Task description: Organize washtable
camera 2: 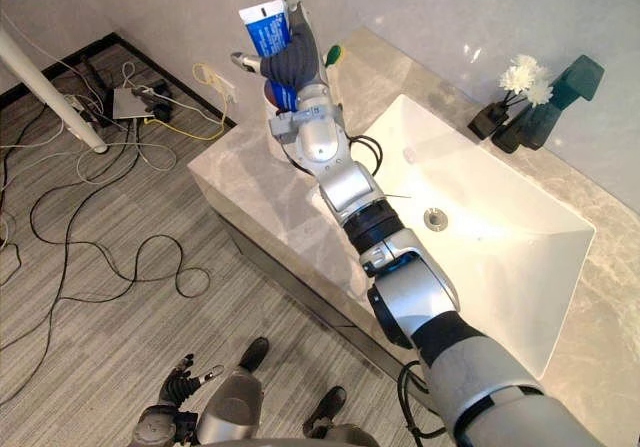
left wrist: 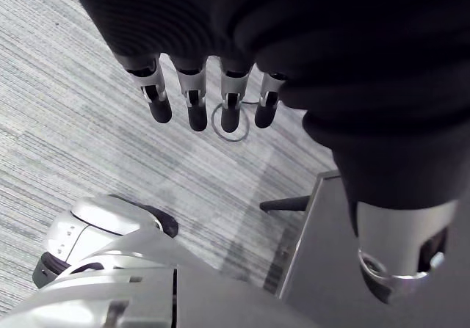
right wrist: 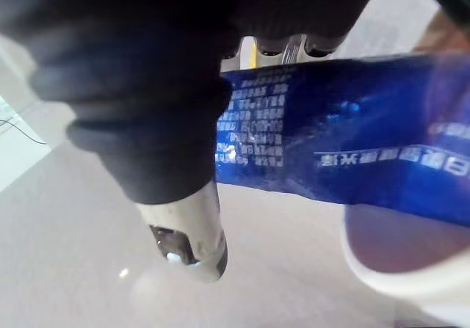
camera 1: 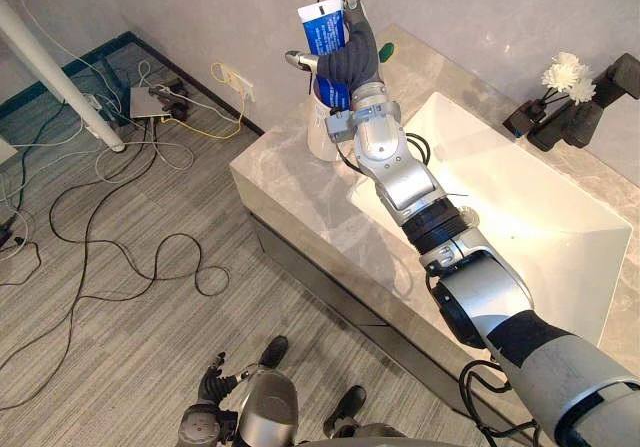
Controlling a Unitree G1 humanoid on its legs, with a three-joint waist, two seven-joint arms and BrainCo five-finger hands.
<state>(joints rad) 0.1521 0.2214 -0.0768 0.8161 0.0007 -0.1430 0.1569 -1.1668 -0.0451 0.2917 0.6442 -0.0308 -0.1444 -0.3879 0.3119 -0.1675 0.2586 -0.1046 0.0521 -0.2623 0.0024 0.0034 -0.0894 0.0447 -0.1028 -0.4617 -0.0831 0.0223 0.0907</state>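
Right hand, over a white cup beside the sink, spread open around a blue, white-ended tube; left hand hung loose.

The left robot hand is seen past its dark ribbed cover, with its silver dark-tipped fingers hung straight in a row and nothing gripped. Grey striped carpet floor is spread beneath, and a flat grey panel is glimpsed alongside.

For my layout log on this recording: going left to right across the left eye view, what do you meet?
white pole → grey box → blue toothpaste tube, beside the open right hand → white sink basin → white flowers
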